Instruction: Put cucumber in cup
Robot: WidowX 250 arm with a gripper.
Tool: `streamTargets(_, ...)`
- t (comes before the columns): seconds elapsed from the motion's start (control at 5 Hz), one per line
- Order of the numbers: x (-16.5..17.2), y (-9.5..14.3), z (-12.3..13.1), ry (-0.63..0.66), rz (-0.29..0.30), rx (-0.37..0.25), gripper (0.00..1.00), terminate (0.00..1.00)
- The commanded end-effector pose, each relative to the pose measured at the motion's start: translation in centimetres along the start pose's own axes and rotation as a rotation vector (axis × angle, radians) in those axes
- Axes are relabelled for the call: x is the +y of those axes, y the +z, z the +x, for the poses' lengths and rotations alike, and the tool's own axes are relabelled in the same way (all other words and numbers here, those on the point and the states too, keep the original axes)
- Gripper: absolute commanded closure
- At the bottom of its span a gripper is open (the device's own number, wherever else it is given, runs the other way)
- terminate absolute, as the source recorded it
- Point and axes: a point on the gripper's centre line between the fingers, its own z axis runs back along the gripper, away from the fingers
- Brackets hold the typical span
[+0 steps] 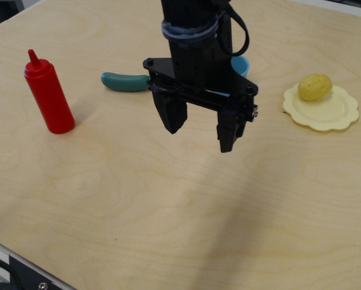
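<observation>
The dark teal-green cucumber (125,81) lies flat on the wooden table, left of my arm, its right end hidden behind the gripper body. The light-blue cup (241,65) stands behind the arm; only part of its rim and wall shows to the right. My black gripper (202,130) hangs above the table in front of both, its two fingers spread wide and nothing between them. It is nearer the camera than the cucumber and cup and touches neither.
A red squeeze bottle (48,93) stands upright at the left. A pale yellow scalloped plate (325,111) at the right holds a yellow potato-like piece (314,87). The table's front edge (23,260) runs across the lower left corner.
</observation>
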Motion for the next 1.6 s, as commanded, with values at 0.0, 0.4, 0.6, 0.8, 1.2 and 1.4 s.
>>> streamTargets(0.0, 0.0, 0.0, 0.0, 0.0, 0.0, 0.0, 0.0, 0.0)
streamTargets(0.4, 7.7, 0.2, 2.8, -0.274, 0.071, 0.091, 0.0, 0.0)
streamTargets(0.6, 10.4, 0.6, 4.2, -0.403, 0.096, 0.092, 0.0, 0.0)
streamTargets(0.8, 13.2, 0.5, 6.1, -0.553, 0.103, 0.11, 0.0, 0.0)
streamTargets(1.2, 17.4, -1.0, 9.3, -0.767, 0.085, 0.127, 0.0, 0.0)
streamTargets(1.4, 18.6, -2.2, 10.3, -0.885, 0.092, 0.129, 0.0, 0.0)
